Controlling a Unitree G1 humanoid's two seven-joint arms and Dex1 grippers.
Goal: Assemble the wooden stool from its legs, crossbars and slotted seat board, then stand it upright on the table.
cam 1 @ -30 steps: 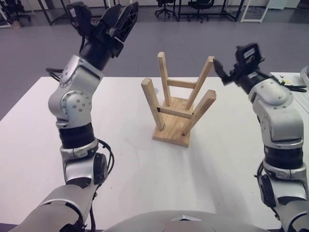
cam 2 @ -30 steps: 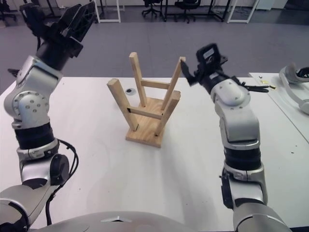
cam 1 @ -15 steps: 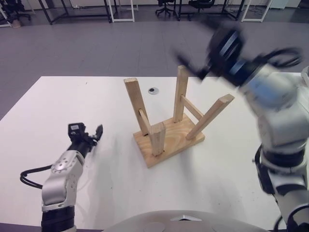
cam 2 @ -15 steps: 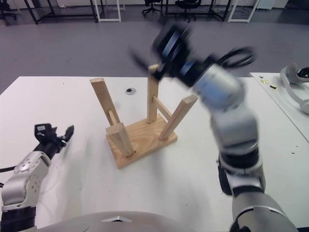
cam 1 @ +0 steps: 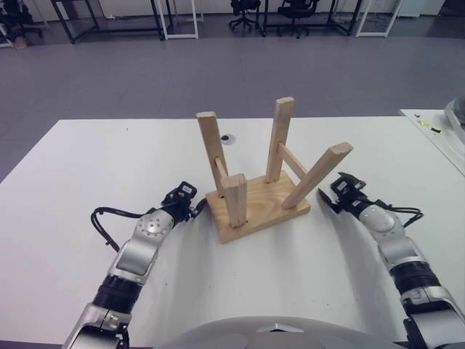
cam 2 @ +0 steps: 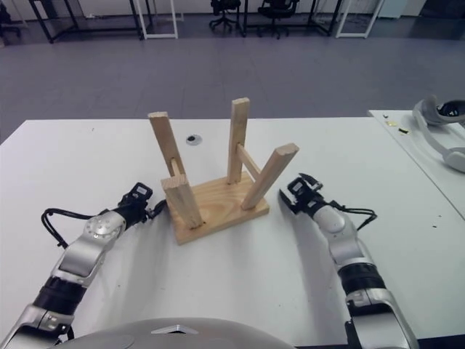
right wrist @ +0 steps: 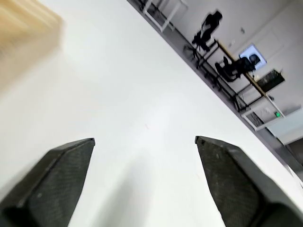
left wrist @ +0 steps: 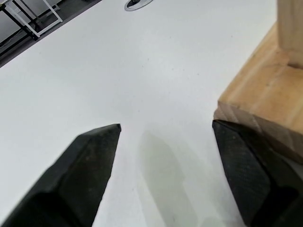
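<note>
The wooden stool (cam 1: 261, 206) lies upside down on the white table (cam 1: 87, 182), seat board flat and legs (cam 1: 280, 138) pointing up, with a crossbar (cam 1: 291, 161) between two of them. My left gripper (cam 1: 192, 206) rests low on the table, open, just off the board's left corner. The left wrist view has that corner (left wrist: 258, 97) beside one of its fingers (left wrist: 251, 161). My right gripper (cam 1: 331, 198) is open too, low on the table just right of the board. Nothing sits between the fingers (right wrist: 57, 175) in the right wrist view.
A round cable hole (cam 1: 229, 137) sits in the table behind the stool. A white headset (cam 2: 443, 134) lies on the neighbouring table at the far right. Bare tabletop lies in front of the stool and on both sides.
Both arms came down from high in the air to the tabletop beside the seat board. The stool turned on the table between the earliest frames and half a second ago.
</note>
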